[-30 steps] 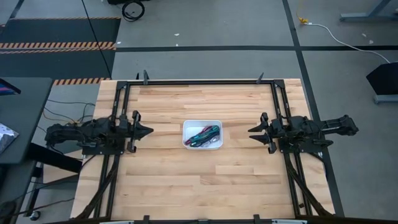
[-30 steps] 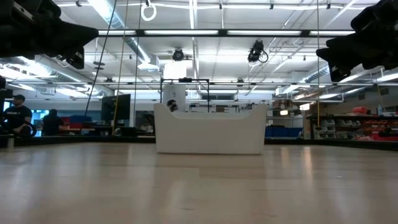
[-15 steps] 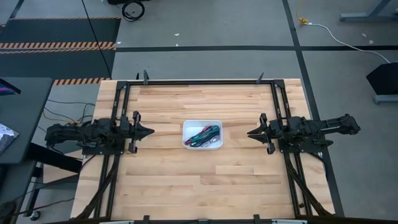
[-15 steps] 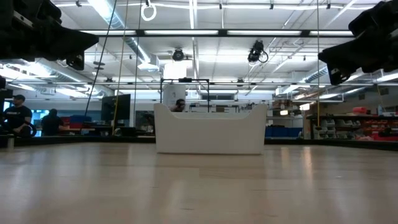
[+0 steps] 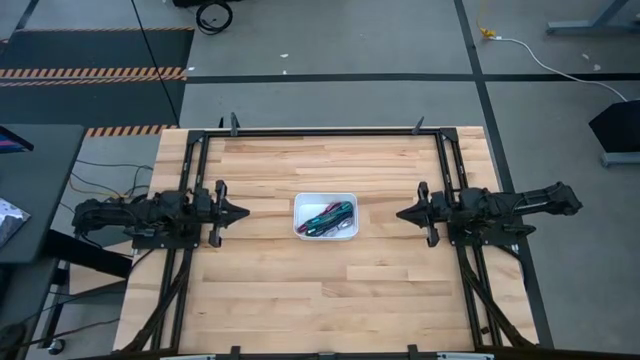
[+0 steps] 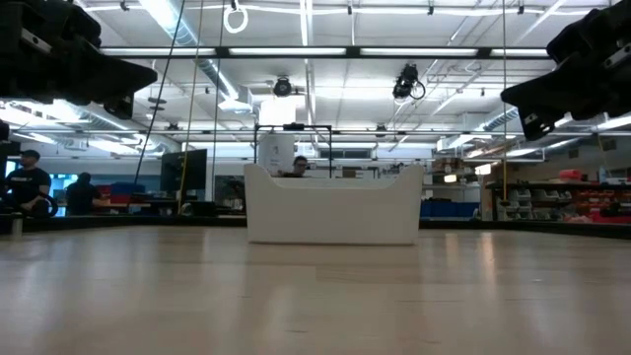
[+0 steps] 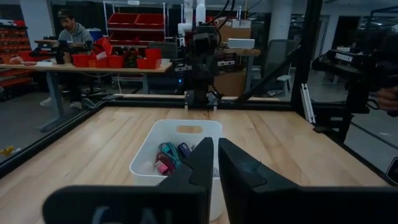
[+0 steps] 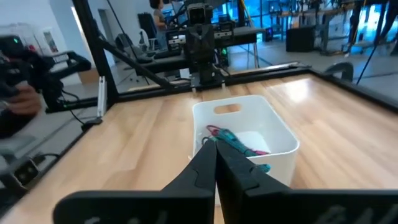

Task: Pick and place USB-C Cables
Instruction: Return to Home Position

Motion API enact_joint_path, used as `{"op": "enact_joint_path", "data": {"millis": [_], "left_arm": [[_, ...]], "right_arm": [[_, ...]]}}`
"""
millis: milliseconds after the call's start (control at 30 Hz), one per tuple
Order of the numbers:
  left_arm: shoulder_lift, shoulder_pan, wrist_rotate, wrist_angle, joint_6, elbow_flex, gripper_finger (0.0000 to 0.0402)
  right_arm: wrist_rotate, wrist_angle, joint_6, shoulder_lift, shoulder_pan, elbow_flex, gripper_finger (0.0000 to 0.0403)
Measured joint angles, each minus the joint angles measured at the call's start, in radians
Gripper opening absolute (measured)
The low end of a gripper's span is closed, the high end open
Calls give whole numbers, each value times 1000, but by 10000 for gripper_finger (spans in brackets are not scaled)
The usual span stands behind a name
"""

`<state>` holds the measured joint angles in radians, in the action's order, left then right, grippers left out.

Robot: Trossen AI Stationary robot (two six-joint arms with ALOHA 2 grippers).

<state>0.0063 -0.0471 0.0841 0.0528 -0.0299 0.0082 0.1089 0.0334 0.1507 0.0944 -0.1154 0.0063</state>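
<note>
**Cables binned, arms pulled back: little left to spoil**

- The cables [image 5: 328,217] lie in a loose tangle inside the white tray [image 5: 325,197], which sits near the middle of the desk [image 5: 320,290]. Teal, maroon and purple strands show. I cannot tell whether all five are in there.
- Left gripper [image 5: 240,212]: at its own side of the desk, well apart from the tray and pointing at it. Its fingers are drawn together with only a sliver between them, and they pinch nothing.
- Right gripper [image 5: 402,214]: mirrors it on the far side, fingers pressed together and empty.
- From table height both grippers hang clear above the desk surface.

Risks, as I judge them:
- The tray looks light. An arm that dips or swings inward while folding away could nudge it off centre or tip it and spill the cables.
- A springy loop near the rim might uncoil over the edge; none seems to hang out.
- The two arms face each other, so any forward lunge closes on the tray from both sides.
</note>
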Motion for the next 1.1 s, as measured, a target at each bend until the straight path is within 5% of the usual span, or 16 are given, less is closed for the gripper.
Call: {"op": "enact_joint_path", "data": {"millis": [267, 400, 600, 1100], "left_arm": [[0, 0, 1, 0, -2, 0, 39], [0, 0, 1, 0, -3, 0, 34], [0, 0, 1, 1, -3, 0, 38], [0, 0, 1, 2, -4, 0, 39]], "right_arm": [[-94, -1, 198, 0, 0, 0, 14], [-170, 2, 158, 0, 0, 0, 15], [-21, 18, 51, 0, 1, 0, 12], [-23, 26, 90, 0, 1, 0, 14]]}}
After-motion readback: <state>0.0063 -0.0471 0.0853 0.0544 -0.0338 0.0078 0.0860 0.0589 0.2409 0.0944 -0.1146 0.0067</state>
